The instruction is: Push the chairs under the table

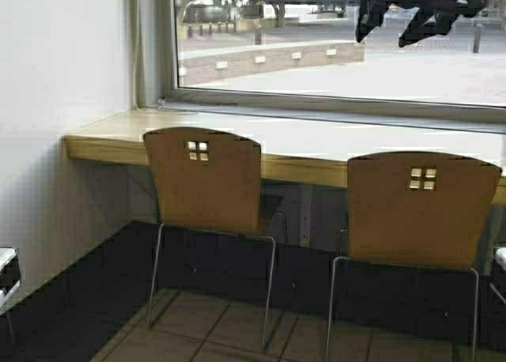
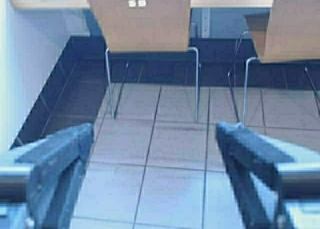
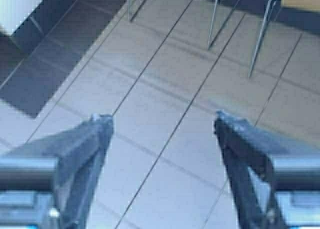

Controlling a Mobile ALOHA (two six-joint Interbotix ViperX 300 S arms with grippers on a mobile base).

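Two light-tan plywood chairs stand at the long pale table point(image 1: 111, 137) under the window. The left chair point(image 1: 204, 180) has its back up against the table's wooden front edge. The right chair point(image 1: 419, 212) stands a little nearer to me. Both show in the left wrist view, the left chair point(image 2: 145, 19) and the right chair point(image 2: 292, 26). My left gripper point(image 2: 155, 131) is open and empty, high over the floor tiles, well short of the chairs. My right gripper point(image 3: 162, 121) is open and empty over the floor; chrome chair legs point(image 3: 212, 19) show beyond it.
A white wall point(image 1: 55, 77) closes the left side and meets the table's end. A large window point(image 1: 332, 46) runs behind the table. Dark tiles point(image 1: 71, 291) line the base of the wall. Tan floor tiles point(image 1: 229, 330) lie before the chairs.
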